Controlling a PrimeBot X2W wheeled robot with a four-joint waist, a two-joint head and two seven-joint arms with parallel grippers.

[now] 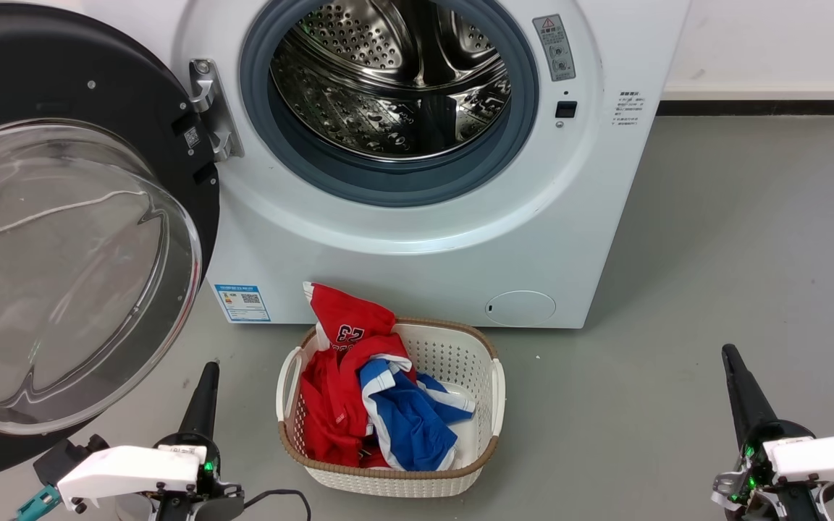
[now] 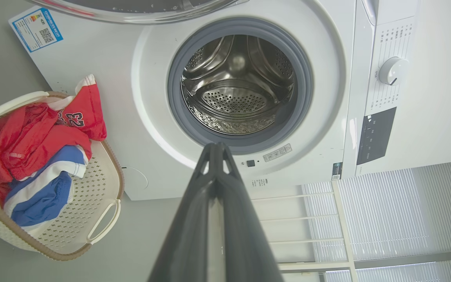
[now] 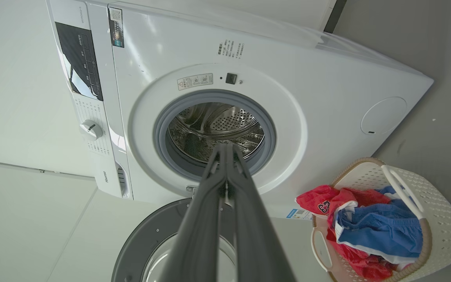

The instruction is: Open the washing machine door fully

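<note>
The white washing machine (image 1: pixel 417 246) stands ahead with its steel drum (image 1: pixel 388 79) exposed inside the grey gasket. The washing machine door (image 1: pixel 62 268), black-rimmed with a clear domed glass bowl, is swung wide out to the left on its metal hinge (image 1: pixel 211 108). My left gripper (image 1: pixel 207 373) is shut and empty, low at the left, just below the door's edge and not touching it. My right gripper (image 1: pixel 732 358) is shut and empty at the lower right, well apart from the machine. The door's rim also shows in the left wrist view (image 2: pixel 131 9) and the right wrist view (image 3: pixel 147 239).
A white laundry basket (image 1: pixel 486 405) with red and blue clothes sits on the grey floor right in front of the machine, between my grippers. A white wall with a dark baseboard (image 1: pixel 757 107) runs behind at the right. Open floor (image 1: pixel 714 239) lies right of the machine.
</note>
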